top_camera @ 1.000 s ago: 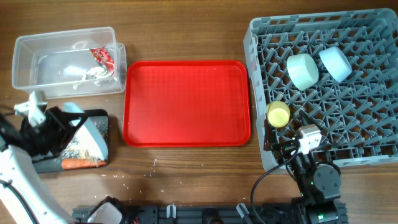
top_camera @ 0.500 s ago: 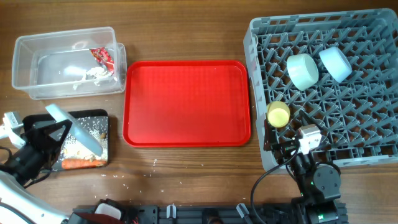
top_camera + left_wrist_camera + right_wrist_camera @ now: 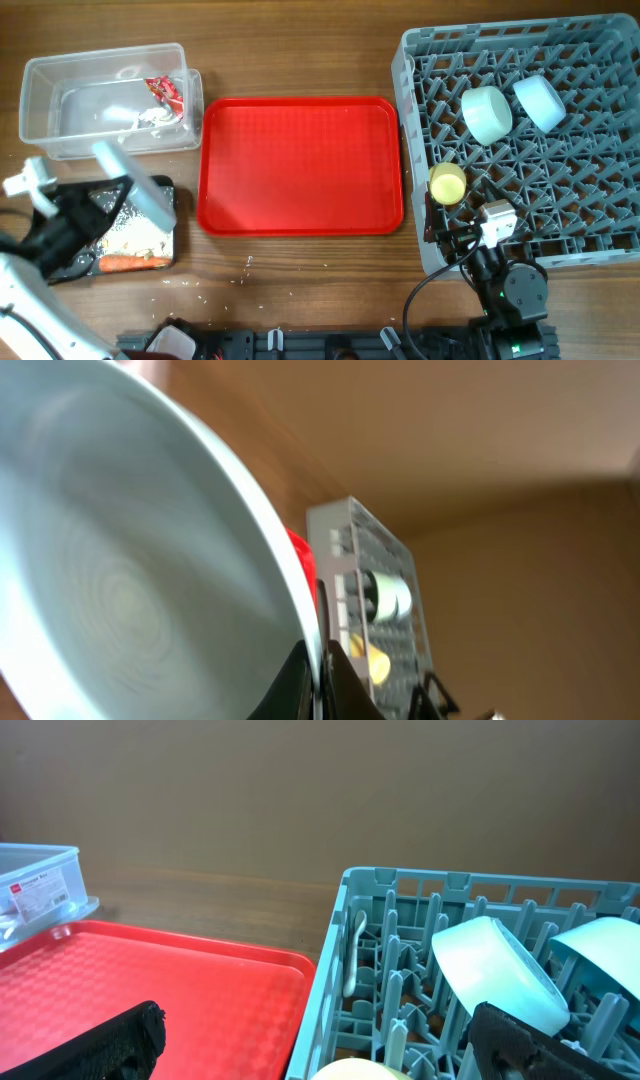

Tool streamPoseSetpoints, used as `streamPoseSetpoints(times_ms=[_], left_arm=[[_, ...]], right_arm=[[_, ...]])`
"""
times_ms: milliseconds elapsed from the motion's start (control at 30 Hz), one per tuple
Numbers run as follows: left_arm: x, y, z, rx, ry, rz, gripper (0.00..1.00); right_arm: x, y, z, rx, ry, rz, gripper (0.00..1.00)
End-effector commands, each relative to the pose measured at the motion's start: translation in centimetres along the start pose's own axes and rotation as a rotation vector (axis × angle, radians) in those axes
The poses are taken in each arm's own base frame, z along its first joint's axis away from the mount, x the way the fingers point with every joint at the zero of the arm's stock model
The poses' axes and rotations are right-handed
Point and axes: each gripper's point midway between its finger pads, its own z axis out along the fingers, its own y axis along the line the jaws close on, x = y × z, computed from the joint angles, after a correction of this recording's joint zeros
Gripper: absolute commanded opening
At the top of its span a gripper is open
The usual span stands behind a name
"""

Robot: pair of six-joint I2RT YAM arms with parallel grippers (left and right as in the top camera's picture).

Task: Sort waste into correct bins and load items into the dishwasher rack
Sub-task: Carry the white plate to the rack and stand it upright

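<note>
My left gripper [image 3: 106,206] is shut on the rim of the pale blue plate [image 3: 138,188] and holds it tilted on edge above the black tray [image 3: 168,250]. The plate fills the left wrist view [image 3: 120,560], with the fingers [image 3: 318,682] pinching its rim. The tray holds the orange carrot [image 3: 125,263] and beige crumbs [image 3: 130,238]. The clear tub [image 3: 40,100] holds the red-and-white wrapper [image 3: 165,92] and the white paper scrap [image 3: 145,120]. The grey rack [image 3: 600,250] holds the mint bowl [image 3: 487,113], pale blue bowl [image 3: 540,102], yellow-green cup [image 3: 447,183] and white spoon [image 3: 352,960]. My right gripper [image 3: 320,1050] is open and empty at the rack's front-left corner.
The flat red tray [image 3: 300,165] lies between the bins and the rack. A few crumbs [image 3: 190,281] lie on the wooden table in front of the black tray. The right arm's base [image 3: 515,295] sits at the table's front edge.
My left gripper has lifted the tilted plate slightly higher over the black tray. The right arm has not moved.
</note>
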Motion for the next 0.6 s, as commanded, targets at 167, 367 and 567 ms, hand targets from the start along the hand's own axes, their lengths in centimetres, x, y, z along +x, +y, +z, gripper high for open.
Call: streamPoseSetpoints(times_ms=[167, 367, 567], left_arm=[[-0.2, -7.0, 10.7, 0.154, 0.218, 0.119, 0.04], [1.3, -16.4, 19.6, 0.345, 0.208, 0.19, 0.04], [5.5, -22.6, 26.7, 0.533, 0.174, 0.069, 0.04]], right_arm=[[-0.1, 0.2, 0.0, -0.011, -0.006, 0.008, 1.0], [-0.1, 0.2, 0.0, -0.011, -0.006, 0.008, 1.0], [-0.1, 0.2, 0.0, -0.011, -0.006, 0.008, 1.0]])
